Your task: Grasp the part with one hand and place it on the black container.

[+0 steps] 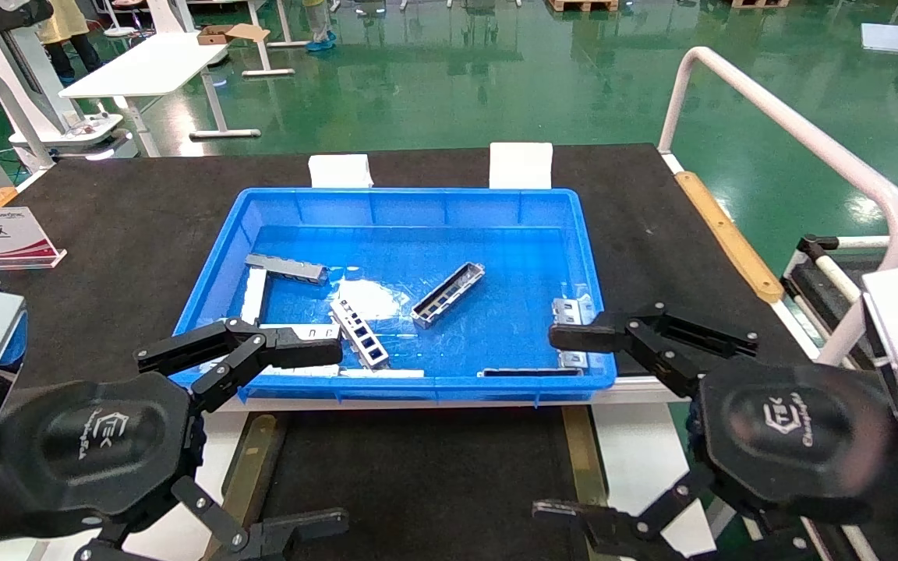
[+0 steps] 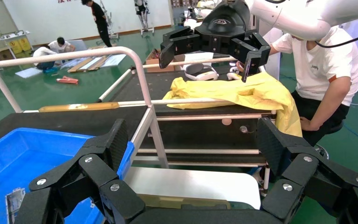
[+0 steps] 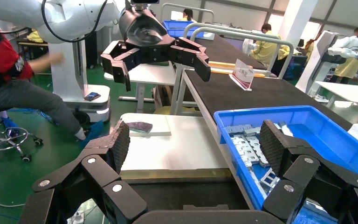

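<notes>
We are at the very start: nothing is picked up yet. Our left gripper [image 1: 242, 436] hangs at the lower left of the head view, fingers spread wide and empty. Our right gripper [image 1: 585, 425] hangs at the lower right, also wide open and empty.

The slim silvery metal trough-shaped part [image 1: 448, 294] lies tilted in the middle of the frame, on the floor of the big blue plastic bin [image 1: 426, 388]. Other silvery slotted metal pieces [image 1: 358, 333] lie near it, to its left. The flat black container with brownish-gold side strips [image 1: 418, 483] sits at the bottom middle, between our two grippers and just below the bin.

Next, we think one gripper must reach over the bin wall and come down with a finger on each long side of the part.

The head view shows the part and the container together. The left wrist view shows only a corner of the bin. The right wrist view shows a pile of metal pieces in the bin, and our left gripper far off.
</notes>
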Controlling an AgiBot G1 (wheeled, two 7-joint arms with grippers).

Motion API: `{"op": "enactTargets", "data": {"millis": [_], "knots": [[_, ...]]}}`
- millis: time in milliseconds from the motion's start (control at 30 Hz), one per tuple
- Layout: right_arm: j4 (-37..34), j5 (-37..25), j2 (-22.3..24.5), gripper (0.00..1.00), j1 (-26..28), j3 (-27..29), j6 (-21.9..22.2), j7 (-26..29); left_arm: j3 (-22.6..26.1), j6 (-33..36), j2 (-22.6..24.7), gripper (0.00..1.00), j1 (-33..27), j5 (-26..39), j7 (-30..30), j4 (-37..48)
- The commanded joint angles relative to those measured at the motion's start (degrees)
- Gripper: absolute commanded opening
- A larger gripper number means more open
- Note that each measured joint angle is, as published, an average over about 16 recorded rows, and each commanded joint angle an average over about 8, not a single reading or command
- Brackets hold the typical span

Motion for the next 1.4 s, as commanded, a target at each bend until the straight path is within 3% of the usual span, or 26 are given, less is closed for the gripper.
{"op": "enactTargets", "data": {"millis": [33,1400], "knots": [[0.00,0.01,0.01,1.00,0.00,-0.01,0.01,0.00,0.00,0.00,0.00,1.00,0.00,0.00,0.00,0.00],[-0.03,-0.17,-0.06,1.00,-0.03,0.15,-0.11,0.06,-0.02,-0.04,-0.01,1.00,0.01,0.00,0.01,-0.01]]}}
